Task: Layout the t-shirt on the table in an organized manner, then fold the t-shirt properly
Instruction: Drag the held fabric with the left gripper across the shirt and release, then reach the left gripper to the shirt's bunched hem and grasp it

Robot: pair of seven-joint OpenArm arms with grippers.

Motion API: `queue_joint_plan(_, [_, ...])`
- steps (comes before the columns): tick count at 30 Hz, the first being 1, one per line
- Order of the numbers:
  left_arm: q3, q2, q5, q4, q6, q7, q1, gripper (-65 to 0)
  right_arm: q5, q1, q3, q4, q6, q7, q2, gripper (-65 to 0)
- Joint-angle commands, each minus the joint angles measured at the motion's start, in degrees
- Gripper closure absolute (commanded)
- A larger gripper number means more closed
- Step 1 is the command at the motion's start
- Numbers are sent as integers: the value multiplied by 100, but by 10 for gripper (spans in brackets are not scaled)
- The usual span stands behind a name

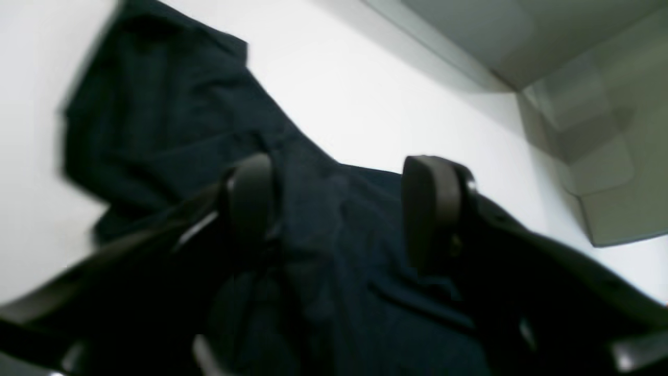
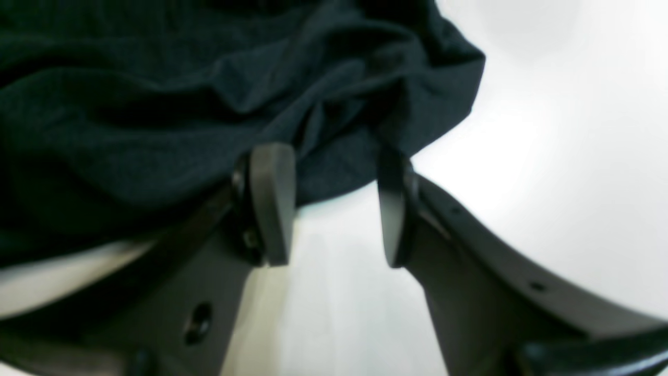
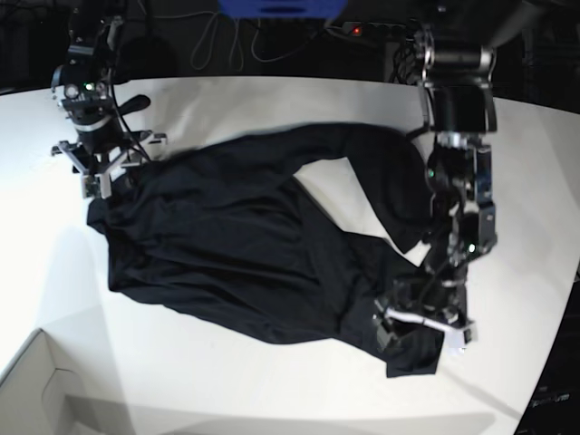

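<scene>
The black t-shirt (image 3: 245,245) lies wrinkled and partly spread across the white table (image 3: 272,100), with one sleeve folded over toward the right. My left gripper (image 3: 421,331) hovers over the shirt's lower right corner. In the left wrist view this left gripper (image 1: 339,209) has its fingers wide apart, and dark shirt fabric (image 1: 172,104) lies below and between them. My right gripper (image 3: 100,181) is at the shirt's upper left corner. Seen from the right wrist, the right gripper (image 2: 334,203) is open over bare table, fingertips well above the table and not touching the shirt.
A white box corner (image 3: 36,390) sits at the table's front left. A pale boxy object (image 1: 589,104) shows at the upper right of the left wrist view. Cables and dark equipment (image 3: 272,36) line the far edge. The table's curved edge (image 3: 553,317) runs close beside the left arm.
</scene>
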Motion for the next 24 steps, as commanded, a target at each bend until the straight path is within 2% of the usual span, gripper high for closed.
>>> queue_joint_plan(1, [-8,-98,-61,250,-67,-120,84,-384,36,18,13,99,7,131,40,-267])
queue_joint_plan(8, [-69,-467,-52,390,-84,-146,1333,-383,36,88,13,99,7,131,49,-268])
queue_joint_plan(19, [-69,-731,-52,56,-67,-137,1693,-377,36,88,22,99,7,131,49,-268])
queue_joint_plan(21, [-69,-766,-43,30,-84,-111,1719,-313,36,88,40,99,7,131,49,-268])
queue_joint_plan(23, [-69,-819,-52,-102,-93,-111,1790,-193,36,88,48,99,7,131,49,-268])
queue_joint_plan(24, [-69,-819,-52,-164,-93,-129,1816,-112,36,88,48,99,7,131,49,-268])
